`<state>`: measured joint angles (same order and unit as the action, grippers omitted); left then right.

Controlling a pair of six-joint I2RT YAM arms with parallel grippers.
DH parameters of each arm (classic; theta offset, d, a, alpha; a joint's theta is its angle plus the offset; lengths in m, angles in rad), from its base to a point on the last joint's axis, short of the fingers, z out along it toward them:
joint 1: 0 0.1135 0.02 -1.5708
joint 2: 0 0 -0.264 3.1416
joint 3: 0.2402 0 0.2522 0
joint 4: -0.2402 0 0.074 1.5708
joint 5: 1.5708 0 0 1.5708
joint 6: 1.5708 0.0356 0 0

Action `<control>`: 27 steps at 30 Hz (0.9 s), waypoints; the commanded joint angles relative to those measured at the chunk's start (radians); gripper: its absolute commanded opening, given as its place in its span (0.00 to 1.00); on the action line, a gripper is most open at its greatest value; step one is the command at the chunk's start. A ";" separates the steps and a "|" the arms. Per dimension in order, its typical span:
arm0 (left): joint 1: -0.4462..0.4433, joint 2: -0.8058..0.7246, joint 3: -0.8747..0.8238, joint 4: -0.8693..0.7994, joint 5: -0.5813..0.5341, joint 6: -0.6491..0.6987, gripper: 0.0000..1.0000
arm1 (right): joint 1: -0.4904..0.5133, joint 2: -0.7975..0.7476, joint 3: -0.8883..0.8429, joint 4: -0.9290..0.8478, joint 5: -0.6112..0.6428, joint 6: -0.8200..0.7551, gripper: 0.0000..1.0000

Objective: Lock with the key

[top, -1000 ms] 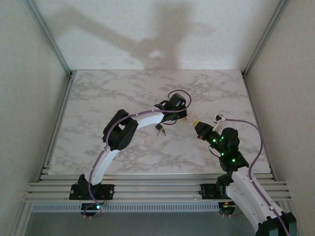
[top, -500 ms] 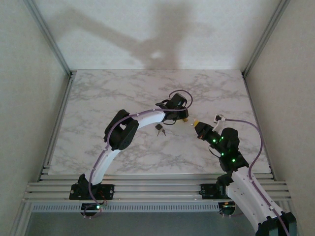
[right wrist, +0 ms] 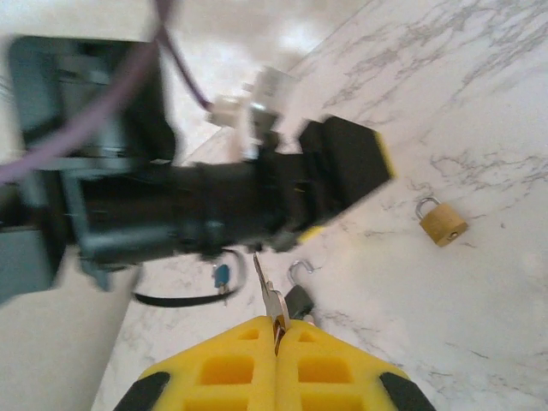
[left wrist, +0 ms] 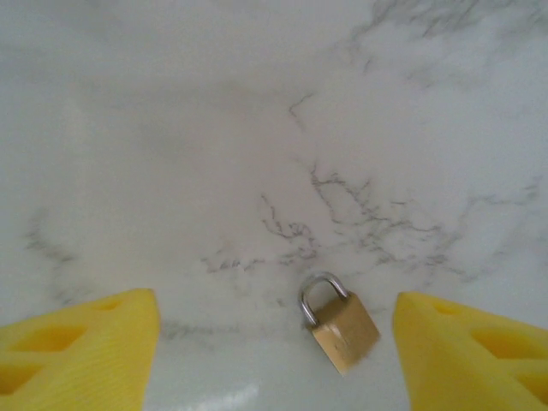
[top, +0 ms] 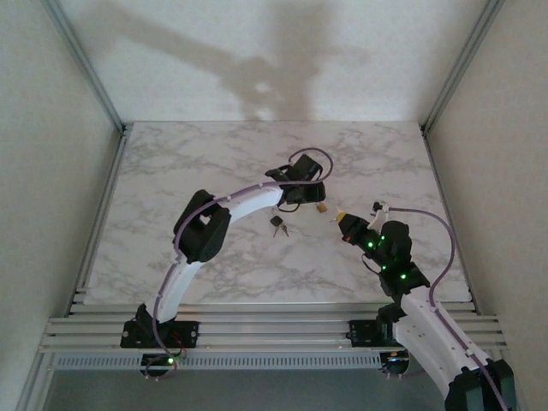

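My right gripper [right wrist: 276,330] is shut on the key [right wrist: 270,295], a thin pale metal key that sticks up from between the yellow pads. Just past its tip lies the small black padlock [right wrist: 299,301] with its shackle swung open, also seen on the marble [top: 277,223]. My left gripper [left wrist: 274,355] is open and hovers over the brass padlock [left wrist: 341,324], which lies flat between the yellow fingers [left wrist: 81,351] without touching them. In the top view the left gripper [top: 310,197] is just behind the brass padlock [top: 322,207], and the right gripper [top: 341,217] is to its right.
A blue mini padlock [right wrist: 221,276] lies beside a black cable loop under the left arm's wrist [right wrist: 214,205]. The brass padlock [right wrist: 442,221] sits to the right of that wrist. Marble tabletop [top: 214,163] spreads out to the back and left, with metal frame posts at the corners.
The left arm has drawn back and up from the brass padlock, which now lies uncovered on the table. The right gripper has stayed nearly in place with the key.
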<state>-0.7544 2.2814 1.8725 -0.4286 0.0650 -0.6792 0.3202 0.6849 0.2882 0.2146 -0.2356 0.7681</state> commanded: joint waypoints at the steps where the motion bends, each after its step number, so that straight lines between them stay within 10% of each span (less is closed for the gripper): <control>1: 0.007 -0.215 -0.072 -0.016 -0.066 0.006 0.76 | -0.007 0.014 0.003 -0.020 0.034 -0.044 0.00; 7: 0.004 -0.524 -0.316 0.057 -0.133 -0.005 0.99 | -0.007 0.082 0.008 -0.019 0.057 -0.067 0.00; 27: 0.007 -1.356 -0.979 0.168 -0.499 0.219 1.00 | -0.007 0.435 0.336 -0.310 0.193 -0.184 0.00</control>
<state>-0.7509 0.9543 0.9195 -0.2947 -0.3256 -0.5220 0.3183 1.0634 0.5537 -0.0040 -0.0807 0.6220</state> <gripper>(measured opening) 0.995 0.051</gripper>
